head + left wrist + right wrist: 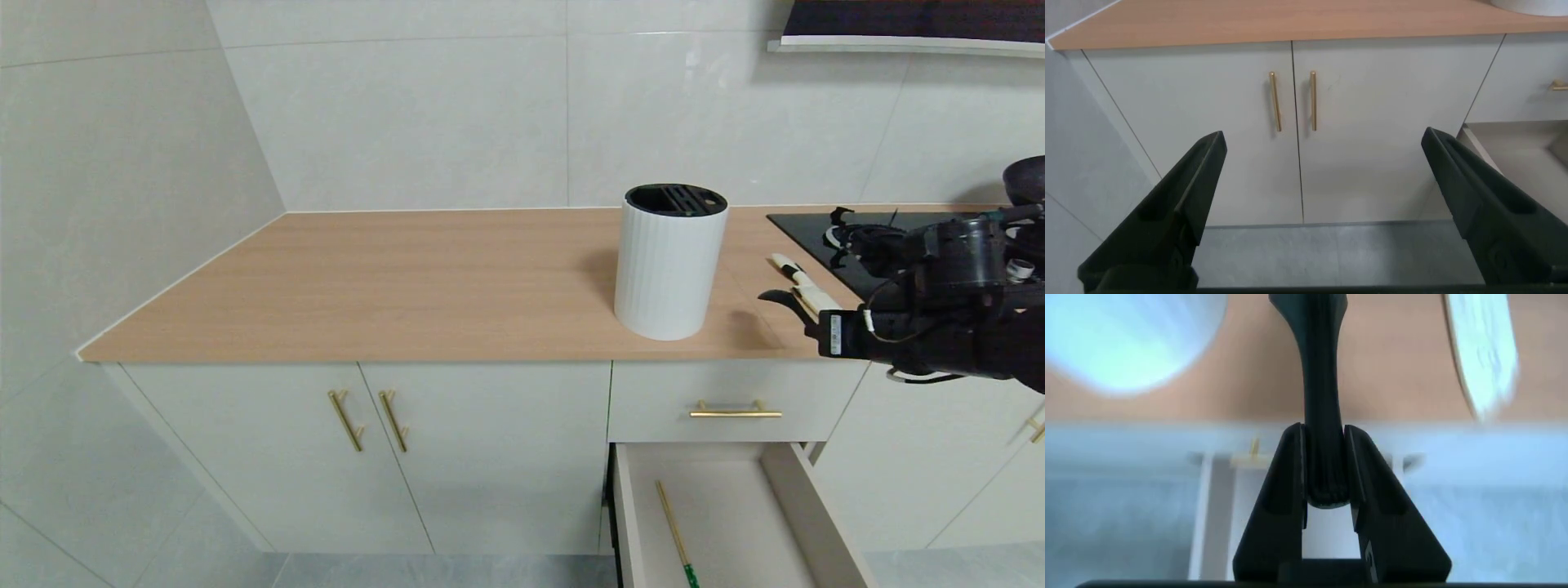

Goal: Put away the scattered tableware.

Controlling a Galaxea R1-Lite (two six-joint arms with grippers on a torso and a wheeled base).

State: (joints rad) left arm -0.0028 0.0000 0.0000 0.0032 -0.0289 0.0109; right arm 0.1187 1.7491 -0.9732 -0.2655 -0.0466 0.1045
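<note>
Over the front edge of the counter (408, 278), just to the right of the white holder (669, 269), the right gripper (820, 327) has its fingers clamped on one end of a slim black utensil (780, 300); which kind of utensil it is cannot be told. The grip sits at the very end, probably so that the free length can lead into a slot of the holder or be laid down flat in the drawer (784, 490), which stands pulled out below with a chopstick (673, 527) lying lengthwise on its floor. The black utensil's long axis runs roughly level and in line with the gripper, and its free end points to the robot's left, toward the holder, slightly hooked at the tip. Close by on the counter, between the holder and the stove (808, 229), a white utensil (804, 286) lies flat, its long axis slanting from the back left to the front right, not yet put away. Down low, the left gripper (1323, 204) faces the cabinet doors (1372, 122) with its fingers spread wide and nothing between them, likely parked there to stay out of the other arm's way
</note>
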